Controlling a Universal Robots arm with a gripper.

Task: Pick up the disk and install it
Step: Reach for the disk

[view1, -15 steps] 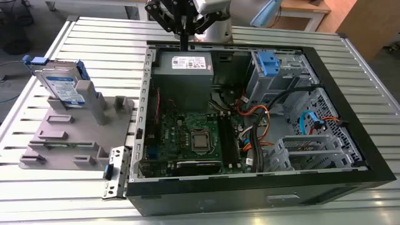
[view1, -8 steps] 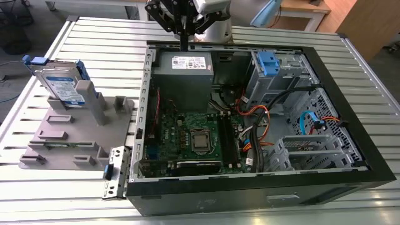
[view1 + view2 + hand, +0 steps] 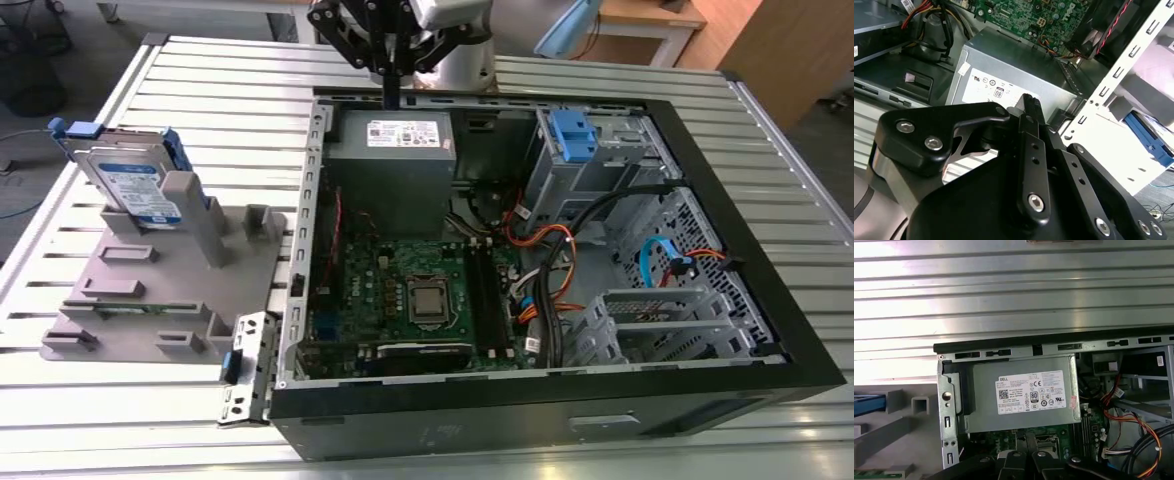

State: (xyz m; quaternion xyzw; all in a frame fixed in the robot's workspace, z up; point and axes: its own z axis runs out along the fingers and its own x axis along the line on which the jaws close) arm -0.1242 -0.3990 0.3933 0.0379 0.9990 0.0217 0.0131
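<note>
Well to the exterior view's left of the computer case (image 3: 534, 425), outside its wall, the disk (image 3: 134, 185) stands on edge, leaning a little, slotted into a grey holder (image 3: 147, 290) on the slatted table (image 3: 200, 80). Its labelled face is exposed, and the blue bracket (image 3: 78, 128) runs round its edge with a tab poking out at the top. I judge it stiff and fairly heavy for its bulk, with smooth metal faces that could slip, and easily harmed by a knock. A pinch across the two flat faces near the upper end, clear of the holder's posts, looks safer than a hold on the thin plastic tabs.

Over the case's far rim hangs the gripper (image 3: 391, 100), well apart from the disk, its fingers pressed together with nothing between them. Just below it, inside the case, sits the power supply (image 3: 394, 160), a grey box with a white sticker, with the motherboard (image 3: 400, 290) on the case floor beside it.

Further toward the exterior view's right inside the case, a bare blue clip (image 3: 569, 135) sits atop a drive cage (image 3: 594, 175). Orange, black and blue cables (image 3: 554, 240) loop between that cage and a lower cage (image 3: 654, 320). I judge the case's raised wall and those cables to be the likeliest obstructions.
</note>
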